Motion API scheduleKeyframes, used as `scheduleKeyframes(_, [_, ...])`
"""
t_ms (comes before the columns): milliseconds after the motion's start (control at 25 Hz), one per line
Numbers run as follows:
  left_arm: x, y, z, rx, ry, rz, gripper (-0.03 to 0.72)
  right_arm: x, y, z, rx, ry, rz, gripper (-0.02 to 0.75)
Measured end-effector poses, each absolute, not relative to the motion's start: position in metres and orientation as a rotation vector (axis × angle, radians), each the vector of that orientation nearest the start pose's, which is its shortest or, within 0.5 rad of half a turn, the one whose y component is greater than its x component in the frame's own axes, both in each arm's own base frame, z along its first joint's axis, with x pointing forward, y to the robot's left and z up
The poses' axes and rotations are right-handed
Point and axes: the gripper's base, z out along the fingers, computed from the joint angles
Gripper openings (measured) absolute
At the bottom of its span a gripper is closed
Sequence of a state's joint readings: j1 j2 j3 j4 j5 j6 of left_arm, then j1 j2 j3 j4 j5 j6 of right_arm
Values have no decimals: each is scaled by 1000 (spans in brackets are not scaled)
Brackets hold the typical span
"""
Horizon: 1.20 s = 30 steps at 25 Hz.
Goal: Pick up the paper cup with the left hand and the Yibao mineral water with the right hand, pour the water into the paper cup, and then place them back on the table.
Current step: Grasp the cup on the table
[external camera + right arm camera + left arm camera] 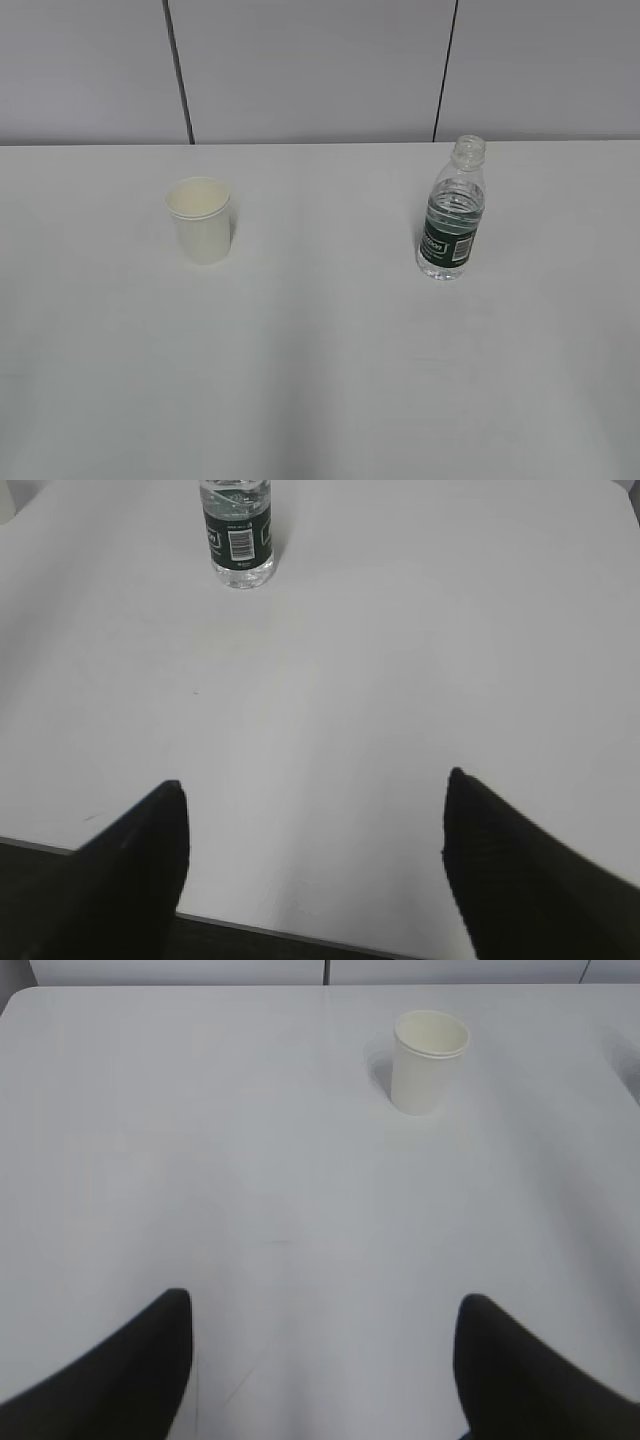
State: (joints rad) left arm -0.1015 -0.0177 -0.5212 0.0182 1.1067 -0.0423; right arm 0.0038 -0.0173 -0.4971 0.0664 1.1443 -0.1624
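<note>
The white paper cup [202, 220] stands upright on the left of the white table [320, 380]; it also shows far ahead in the left wrist view [429, 1062]. The capless Yibao mineral water bottle [453, 225], with its dark green label, stands upright on the right and holds clear water; it shows at the top of the right wrist view [238, 535]. My left gripper [325, 1305] is open and empty, well short of the cup. My right gripper [315, 785] is open and empty over the table's near edge, far from the bottle. Neither arm shows in the exterior view.
A grey panelled wall [310, 70] runs behind the table. The table's front edge [300, 935] shows below my right gripper, with dark floor beyond it.
</note>
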Motion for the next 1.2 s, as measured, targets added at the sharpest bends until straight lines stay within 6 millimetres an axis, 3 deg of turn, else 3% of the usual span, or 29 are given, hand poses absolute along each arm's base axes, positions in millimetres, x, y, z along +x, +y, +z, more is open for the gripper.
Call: scheduleKeyframes(1200, [-12,3,279,59,2051,-68,496,-11,5,270,-182,2104,-15,585])
